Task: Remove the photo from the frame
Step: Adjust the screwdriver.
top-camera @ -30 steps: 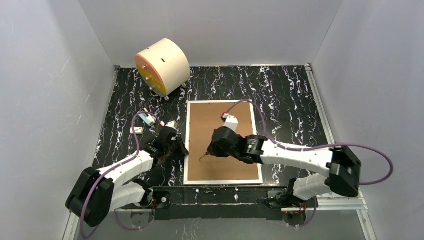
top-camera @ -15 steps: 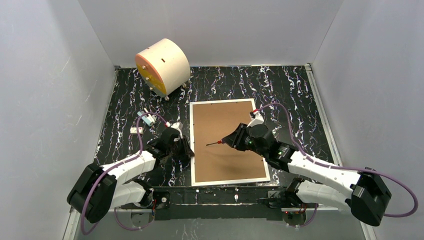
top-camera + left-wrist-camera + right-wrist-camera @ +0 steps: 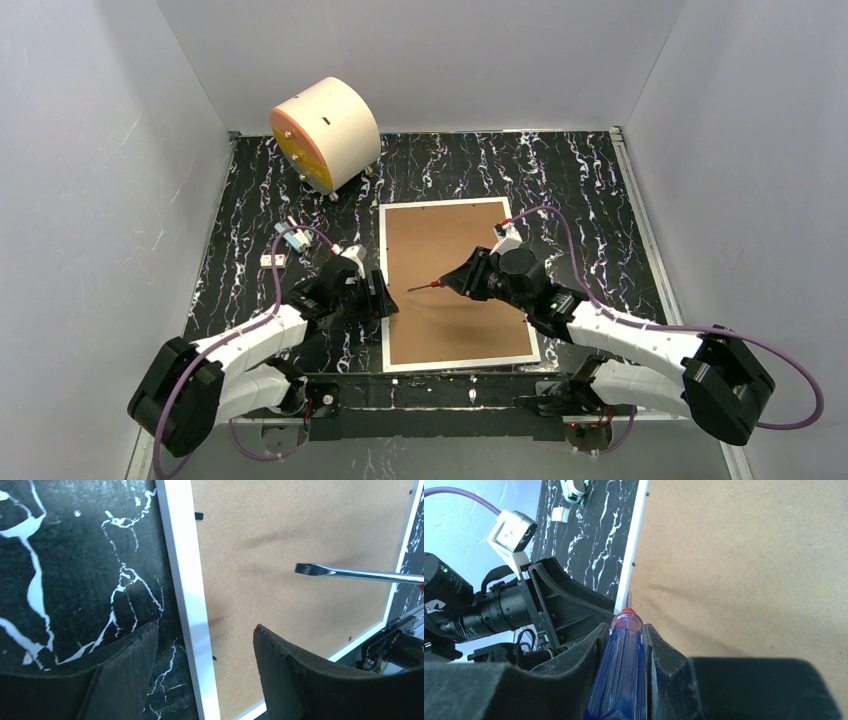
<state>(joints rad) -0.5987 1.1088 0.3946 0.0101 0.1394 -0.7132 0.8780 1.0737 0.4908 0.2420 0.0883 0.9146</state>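
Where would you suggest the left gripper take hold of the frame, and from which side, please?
I would grip the frame by its white left rail, coming from above at its outer side. It lies flat, back panel up, so only the edge offers a lip. The left gripper hangs open astride that rail, one finger over the table, one over the panel.

Closed in on three sides by plain, pale grey walls (image 3: 450, 60), lit evenly from above (only soft shadows). Floored with a black tabletop (image 3: 570, 180) veined in white like marble, edged at the right by a silver metal rail (image 3: 646, 235).
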